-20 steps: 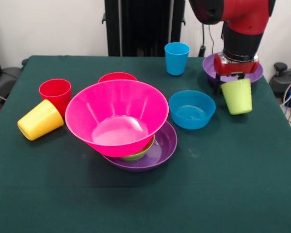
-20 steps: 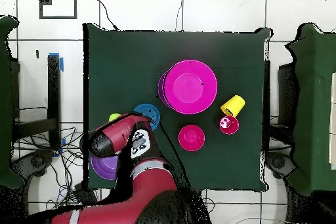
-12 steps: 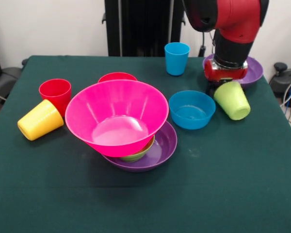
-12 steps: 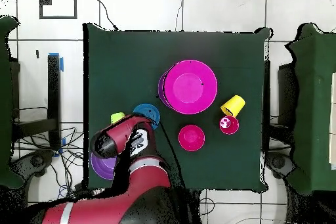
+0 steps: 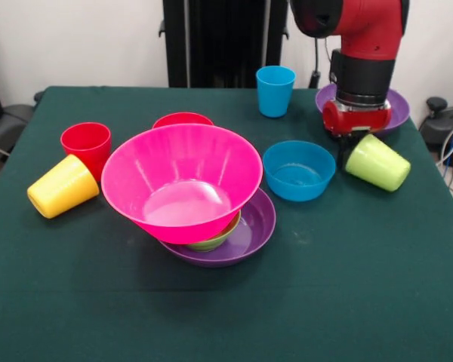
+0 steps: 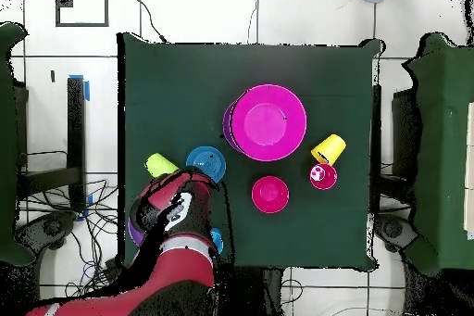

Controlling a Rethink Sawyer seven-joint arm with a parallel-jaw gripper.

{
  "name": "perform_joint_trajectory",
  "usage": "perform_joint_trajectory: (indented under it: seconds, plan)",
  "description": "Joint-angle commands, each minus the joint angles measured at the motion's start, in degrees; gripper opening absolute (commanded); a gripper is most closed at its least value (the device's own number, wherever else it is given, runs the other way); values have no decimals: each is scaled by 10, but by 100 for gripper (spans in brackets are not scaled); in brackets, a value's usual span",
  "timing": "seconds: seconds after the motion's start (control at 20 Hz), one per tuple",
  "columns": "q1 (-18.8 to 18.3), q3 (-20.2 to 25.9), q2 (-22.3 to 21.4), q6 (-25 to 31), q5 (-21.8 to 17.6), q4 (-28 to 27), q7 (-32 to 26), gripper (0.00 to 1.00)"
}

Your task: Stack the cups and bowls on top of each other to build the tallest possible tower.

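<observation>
The lime green cup [image 5: 377, 162] [image 6: 161, 164] lies on its side on the green table [image 5: 325, 286], right of the blue bowl [image 5: 298, 170] [image 6: 205, 159]. My gripper [image 5: 349, 145] [image 6: 172, 183] hangs just left of and above the cup's near end. The tower is the large pink bowl [image 5: 183, 181] [image 6: 268, 123] tilted on a small green bowl [image 5: 215, 241] inside a purple bowl [image 5: 255, 226]. A small red bowl [image 5: 183, 119] [image 6: 269, 194] sits behind the pink bowl. The red cup [image 5: 86, 143] stands upright and the yellow cup [image 5: 62, 186] lies on its side at the left.
A blue cup [image 5: 275, 90] [image 6: 216, 240] stands upright at the back of the table. A second purple bowl [image 5: 396, 109] [image 6: 137, 233] sits behind my arm, mostly hidden. The table's right edge runs close to the lime cup.
The lime green cup stood upright under my gripper, tipped over, and now lies on its side on the table. My gripper shifted slightly forward.
</observation>
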Motion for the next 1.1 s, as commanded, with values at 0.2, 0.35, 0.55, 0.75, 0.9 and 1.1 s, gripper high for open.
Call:
perform_joint_trajectory:
  seconds: [0.2,0.35,0.55,0.75,0.9,1.1]
  plan:
    - [-16,8,-3,-58,6,-9,53,0]
    - [-39,31,1,-37,3,-15,38,0]
    - [-101,104,-45,50,7,22,-5,0]
    - [-153,164,-87,171,35,51,-56,0]
    - [-167,179,-102,197,37,56,-64,0]
    - [-173,190,-105,193,28,52,-50,0]
